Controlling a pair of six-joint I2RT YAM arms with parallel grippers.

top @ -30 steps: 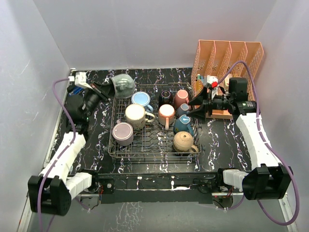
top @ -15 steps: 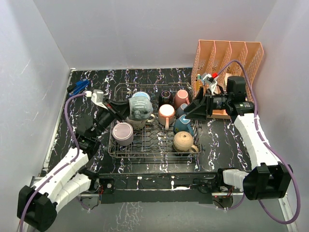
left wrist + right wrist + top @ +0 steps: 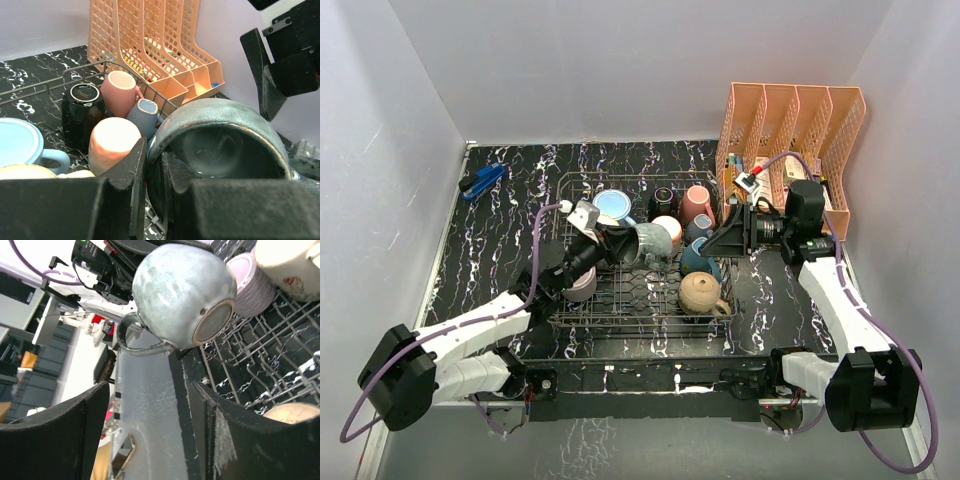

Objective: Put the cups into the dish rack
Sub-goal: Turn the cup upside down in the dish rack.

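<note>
Left gripper [image 3: 626, 243], arm stretched over the dish rack [image 3: 640, 302], pinches the rim of the grey-teal mug [image 3: 656, 243]; right gripper [image 3: 719, 238] hangs spread wide.

Cups [image 3: 700, 292] sit in the dish rack [image 3: 620, 322], a held cup [image 3: 655, 242] over its middle, the organizer [image 3: 790, 120] behind its right end.

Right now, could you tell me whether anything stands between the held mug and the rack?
The peach mug sits close beside the grey mug in the left gripper. The rack wire just nearer the arms looks bare.
</note>
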